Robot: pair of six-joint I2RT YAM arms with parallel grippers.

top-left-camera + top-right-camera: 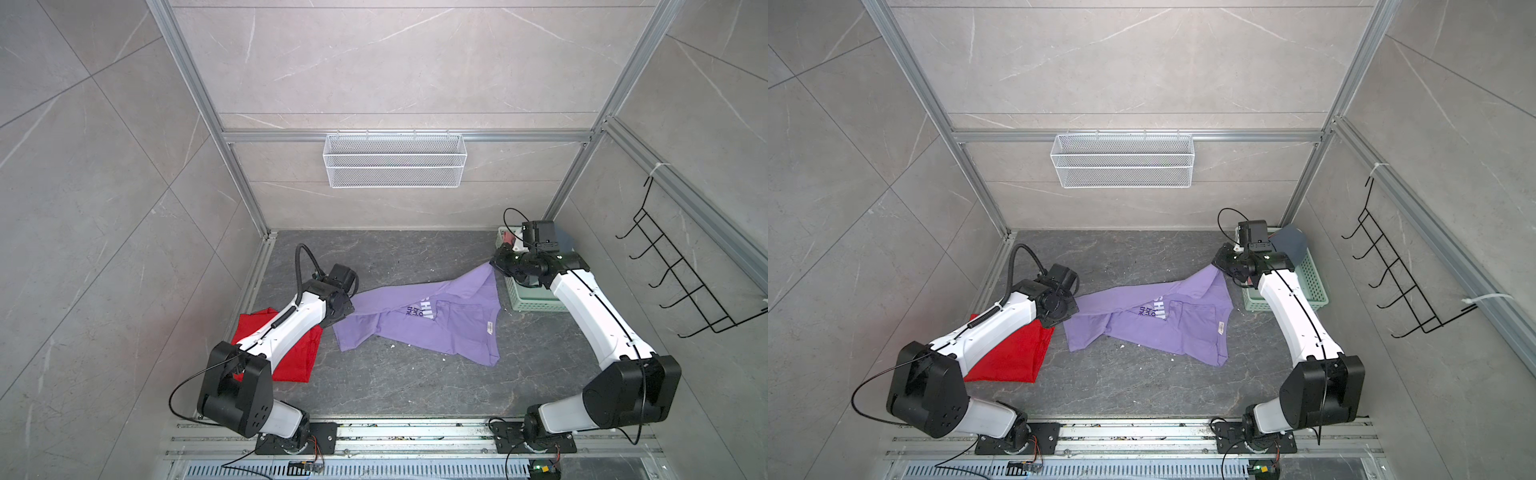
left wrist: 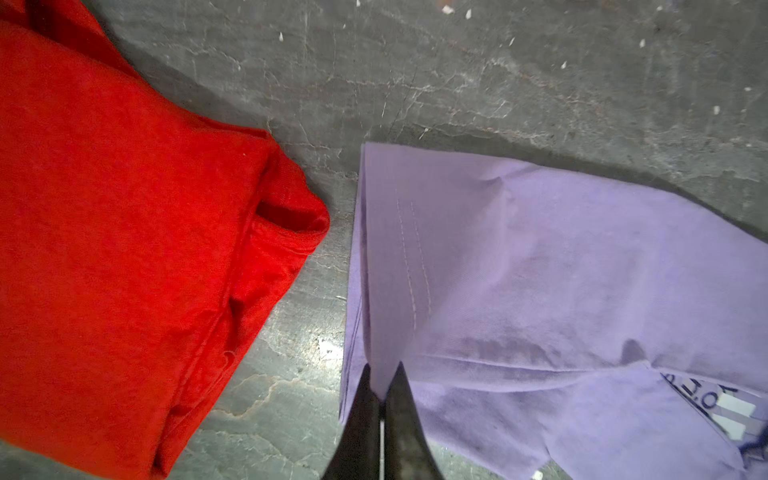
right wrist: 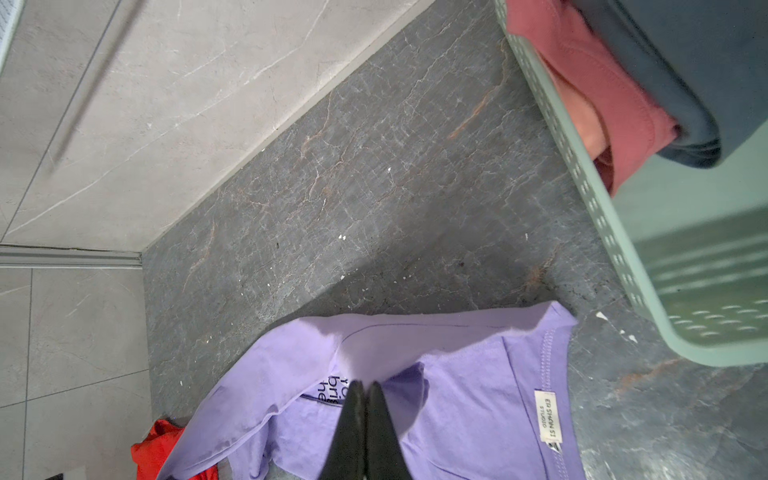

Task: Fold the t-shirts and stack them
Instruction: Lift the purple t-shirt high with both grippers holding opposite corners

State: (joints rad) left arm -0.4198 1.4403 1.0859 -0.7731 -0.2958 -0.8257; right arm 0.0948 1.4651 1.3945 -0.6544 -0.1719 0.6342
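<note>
The lilac-purple t-shirt [image 1: 440,332] [image 1: 1167,332] lies crumpled and stretched across the dark floor, part of its print showing. My left gripper [image 2: 383,374] is shut on its sleeve hem [image 2: 411,249] at the shirt's left end [image 1: 351,303]. My right gripper [image 3: 365,385] is shut on a fold of the same shirt [image 3: 457,374] at its far right tip [image 1: 494,266], lifted a little. A folded red t-shirt [image 1: 297,361] [image 2: 124,249] lies under my left arm. Salmon-pink [image 3: 590,83] and slate-blue [image 3: 685,62] t-shirts sit in the green basket [image 3: 685,270].
The mint-green basket [image 1: 534,305] [image 1: 1312,291] stands at the back right, just behind my right wrist. A white wire basket [image 1: 395,160] hangs on the back wall and a black hook rack [image 1: 685,286] on the right wall. Aluminium posts frame the floor.
</note>
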